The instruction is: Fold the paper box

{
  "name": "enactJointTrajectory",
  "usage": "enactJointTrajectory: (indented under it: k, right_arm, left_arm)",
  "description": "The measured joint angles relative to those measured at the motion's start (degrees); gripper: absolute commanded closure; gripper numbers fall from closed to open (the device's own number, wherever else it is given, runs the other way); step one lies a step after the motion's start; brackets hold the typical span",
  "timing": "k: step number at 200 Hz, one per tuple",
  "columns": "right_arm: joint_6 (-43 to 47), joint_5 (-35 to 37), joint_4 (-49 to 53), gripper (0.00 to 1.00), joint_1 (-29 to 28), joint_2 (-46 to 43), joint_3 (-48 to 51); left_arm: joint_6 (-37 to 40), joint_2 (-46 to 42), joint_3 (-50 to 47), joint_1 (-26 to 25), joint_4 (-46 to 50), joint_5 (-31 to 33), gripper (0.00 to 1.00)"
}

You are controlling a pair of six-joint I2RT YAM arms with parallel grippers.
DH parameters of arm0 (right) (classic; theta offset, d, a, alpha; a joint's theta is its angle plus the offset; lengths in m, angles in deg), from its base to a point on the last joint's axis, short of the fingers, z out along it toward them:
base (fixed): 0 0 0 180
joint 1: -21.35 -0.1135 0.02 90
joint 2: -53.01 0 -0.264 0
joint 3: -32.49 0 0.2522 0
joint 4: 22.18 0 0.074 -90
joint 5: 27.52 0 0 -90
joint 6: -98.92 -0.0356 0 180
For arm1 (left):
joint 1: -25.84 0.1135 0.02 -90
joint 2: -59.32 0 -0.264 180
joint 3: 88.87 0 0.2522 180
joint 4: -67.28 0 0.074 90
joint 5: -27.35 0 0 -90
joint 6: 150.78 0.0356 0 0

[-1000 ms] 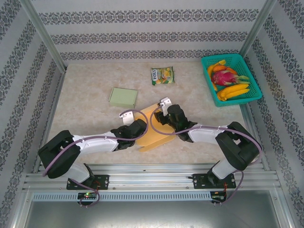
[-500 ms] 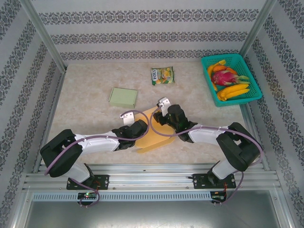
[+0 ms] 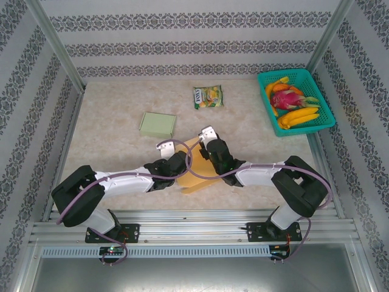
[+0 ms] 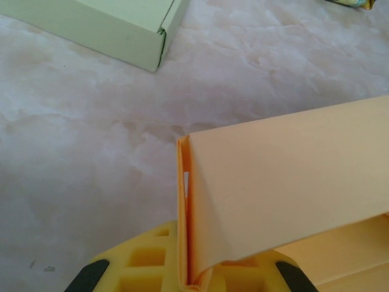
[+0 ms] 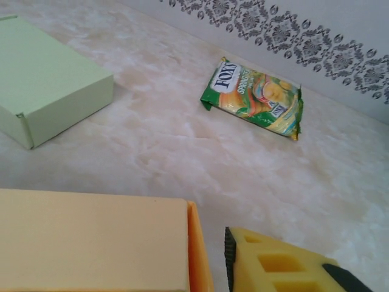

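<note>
A closed pale green box (image 3: 158, 124) lies flat on the marbled counter (image 3: 115, 109), a green Fox's sweet packet (image 3: 208, 97) well apart behind it. At far right, a teal basket (image 3: 284, 73) holds a pink dragon fruit (image 3: 287, 97) and yellow fruit (image 3: 298, 115)

Light orange paper box (image 4: 292, 176); cream tabletop (image 3: 115, 146) veined like marble. A second box (image 3: 157, 124) is pale green, the sweet packet (image 3: 208, 97) green and yellow with white lettering. The teal basket (image 3: 326, 104) carries yellow, orange and magenta fruit (image 3: 298, 114). White walls (image 3: 182, 36) bear dark damask bands. The arms (image 3: 124, 181) are white and black, their cables (image 3: 173, 142) purple; the left end effector (image 4: 189, 275) is yellow.
</note>
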Motion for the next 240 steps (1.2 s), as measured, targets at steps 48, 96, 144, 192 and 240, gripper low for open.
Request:
enactJointTrajectory:
  k: [48,96,144,192,240]
  right_arm:
    - [-0.87,-7.17,2.12,0.50,0.98,-3.13,1.86]
    - [-7.43,-14.78,2.84,0.46,1.68,-4.17,6.08]
    - [-10.23,-14.88,2.91,0.50,1.68,-1.88,6.69]
    - [-10.73,-11.56,2.91,0.85,1.33,0.59,5.07]
    - [-12.94,0.37,6.03,0.90,-1.90,-0.26,3.61]
  left_arm:
    - [-0.02,0.35,0.07,0.00,1.92,0.72,1.00]
    - [0.02,0.52,0.09,0.00,3.41,1.73,1.00]
    - [0.00,0.52,0.07,0.00,3.52,1.75,1.00]
    - [-0.26,-0.31,-0.55,0.00,3.08,1.11,1.00]
    - [-0.94,-1.31,-0.52,-0.44,1.86,0.85,1.00]
